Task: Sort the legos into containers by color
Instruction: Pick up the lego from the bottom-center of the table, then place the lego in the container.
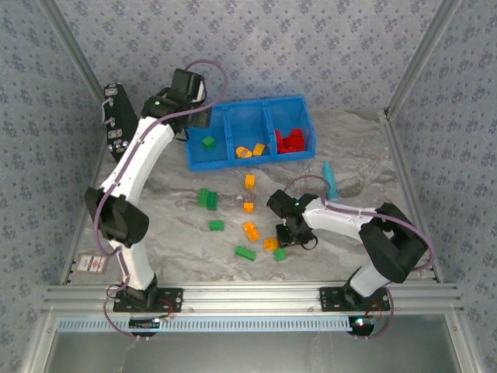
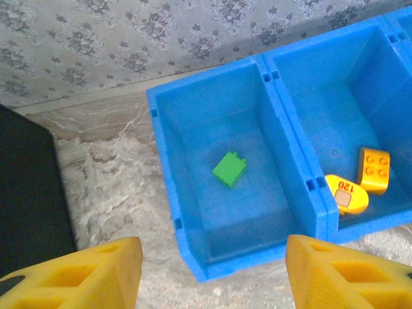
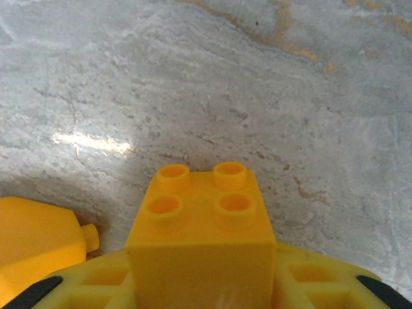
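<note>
Clasping square 4-stud orange-yellow brick (image 3: 199,238), right end effector (image 1: 289,235), veined marble tabletop (image 3: 257,96)

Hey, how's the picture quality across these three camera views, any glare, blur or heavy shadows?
Top external: even, diffuse light, with only soft shadows beneath the arms on the table. Left wrist: the blue bin is sharp, while the yellow fingertips at the bottom edge look soft. Right wrist: a white glare patch on the table left of centre, and the close-up orange brick is slightly soft.
</note>
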